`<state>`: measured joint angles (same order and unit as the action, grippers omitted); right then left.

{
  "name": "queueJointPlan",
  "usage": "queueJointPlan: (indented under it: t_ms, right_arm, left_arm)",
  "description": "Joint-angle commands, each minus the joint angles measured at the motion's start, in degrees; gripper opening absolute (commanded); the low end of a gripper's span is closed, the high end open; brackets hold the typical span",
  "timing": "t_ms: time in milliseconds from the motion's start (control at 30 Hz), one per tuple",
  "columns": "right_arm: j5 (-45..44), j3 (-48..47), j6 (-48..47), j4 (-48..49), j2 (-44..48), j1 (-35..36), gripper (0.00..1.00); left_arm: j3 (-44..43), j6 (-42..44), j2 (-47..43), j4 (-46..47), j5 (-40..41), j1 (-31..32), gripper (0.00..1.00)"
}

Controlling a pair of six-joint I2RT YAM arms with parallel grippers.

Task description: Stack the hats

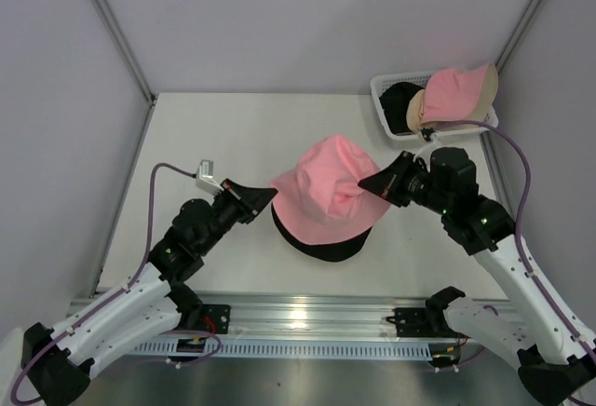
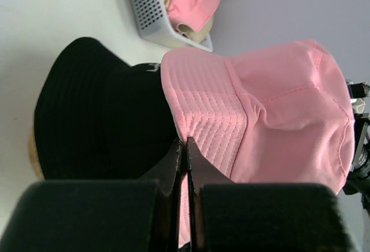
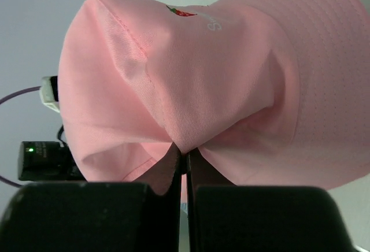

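Because the pink bucket hat [image 1: 328, 192] was soft and would fold if it was taken from one side only, both hands held it together. The left hand [image 1: 264, 196] was closed on the brim at one edge and the right hand [image 1: 372, 182] was closed on a pinch of fabric at the opposite edge, so the hat was spread between them. It was in the middle of the counter [image 1: 223, 136], directly over a black bucket hat [image 1: 321, 248] whose brim showed beneath it on the near side. I judged that the pink one was being laid on the black one as the next layer, but I could not tell if it rested fully on it. A beige-and-pink hat [image 1: 456, 92] and a second black hat [image 1: 399, 103] waited in the white mesh basket [image 1: 384, 99] at the far right corner, close together. The counter was plain, white and matte, closed in by pale grey walls.
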<state>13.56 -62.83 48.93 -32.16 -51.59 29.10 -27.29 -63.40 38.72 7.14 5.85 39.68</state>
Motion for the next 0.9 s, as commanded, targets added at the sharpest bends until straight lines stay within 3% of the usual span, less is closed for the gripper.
queueJointPlan:
  t_ms: [0,200,267,300,367,400,500,567,667,733,767,867]
  right_arm:
    - [-2.6,4.9,1.7,-1.1,2.6,0.3,0.0]
    - [-7.0,7.9,0.6,-2.6,4.2,0.2,0.0]
    - [-8.5,8.5,-0.9,-2.6,4.0,0.0,0.09]
    - [-8.6,8.3,-1.6,-2.4,3.7,-0.4,0.26]
    - [-7.0,6.4,-3.2,-2.1,2.8,-1.4,0.45]
    - [-6.0,5.5,-5.0,-2.0,2.6,-3.1,0.64]
    - [-1.5,0.4,-8.9,-3.3,2.4,-8.2,0.83]
    - [0.1,-3.0,-10.7,-4.4,2.5,-11.5,0.9]
    - [2.1,-2.7,-12.2,-3.0,3.4,-17.8,0.95]
    - [6.5,2.1,-11.0,-0.3,3.6,-21.1,0.92]
    - [8.0,4.6,-10.4,3.8,3.6,-21.7,0.87]
    - [12.4,17.5,-8.1,14.4,4.1,-22.8,0.84]
  left_arm:
    - [1.2,3.6,-0.4,-2.3,3.2,1.0,0.01]
    - [0.9,5.1,0.4,-6.3,5.2,1.0,0.01]
    - [2.3,4.0,1.7,-5.6,5.2,1.0,0.01]
    - [2.6,3.7,2.4,-4.9,4.9,1.0,0.01]
    - [2.1,4.2,4.8,-3.9,4.0,1.0,0.01]
    - [1.7,4.3,5.5,-4.1,3.7,1.0,0.01]
    - [0.8,3.9,6.9,-6.1,4.6,1.0,0.01]
    - [0.8,2.8,6.7,-8.4,5.6,0.9,0.01]
    - [1.3,0.6,6.3,-11.7,6.5,0.9,0.01]
    - [1.9,0.1,6.0,-12.5,6.5,0.9,0.01]
    - [1.9,0.0,6.0,-12.7,6.3,0.9,0.01]
    - [1.9,0.2,5.9,-12.6,5.8,0.9,0.01]
